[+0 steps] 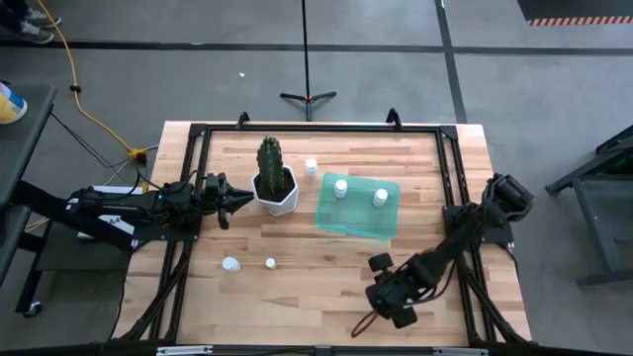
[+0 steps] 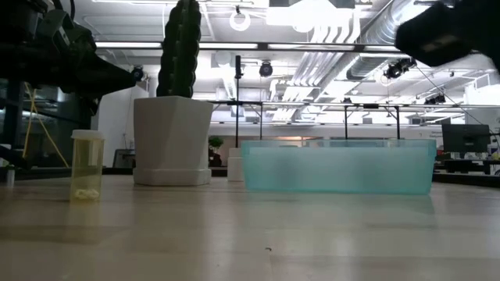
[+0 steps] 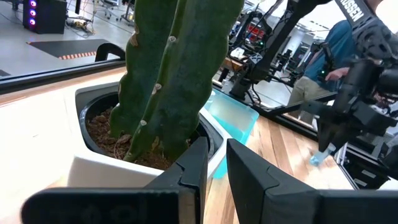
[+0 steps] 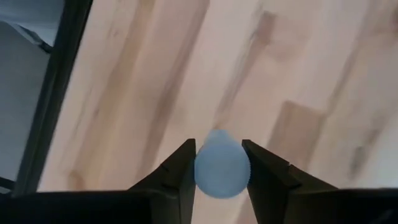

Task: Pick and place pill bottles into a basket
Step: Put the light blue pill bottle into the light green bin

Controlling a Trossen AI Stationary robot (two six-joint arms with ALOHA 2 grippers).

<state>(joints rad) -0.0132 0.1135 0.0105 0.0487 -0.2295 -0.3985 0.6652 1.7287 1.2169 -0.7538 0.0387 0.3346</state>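
From above, the left tool [image 1: 240, 201] is seen pressed nearly together, its tips just beside the white faceted pot [image 1: 278, 195] that holds the cactus [image 1: 270, 161]. The teal basket [image 1: 358, 207] lies beyond that pot from the left tool, with two pill bottles [image 1: 340, 187] standing inside it. A third bottle [image 1: 311, 167] stands on the counter [image 1: 326, 287] near the pot's far corner, and two more, one [image 1: 230, 264] beside the other [image 1: 270, 263], stand well apart from both tools on open wood. The right tool [image 1: 388, 297] is held over the counter's near right part, well away from the basket; what it grips is hidden in this view. At counter height, a translucent yellowish bottle [image 2: 87, 165] is seen upright in front of the pot [image 2: 173, 140], and the basket [image 2: 338, 166] rests flat beside the pot; a dark arm [image 2: 66, 55] is seen above the bottle. In the left wrist view, the left tool's fingers [image 3: 196, 165] are shown with only a thin slit between them, empty, directly at the pot's rim [image 3: 87, 118] under the cactus [image 3: 174, 68]; a corner of the basket [image 3: 233, 118] shows past the pot, and a seated person in a blue top [image 3: 326, 56] is seen in the room beyond. In the right wrist view, the right tool [image 4: 221, 169] is shown pinching a pale round bottle cap [image 4: 221, 167] between its fingers, above bare counter wood [image 4: 186, 68].
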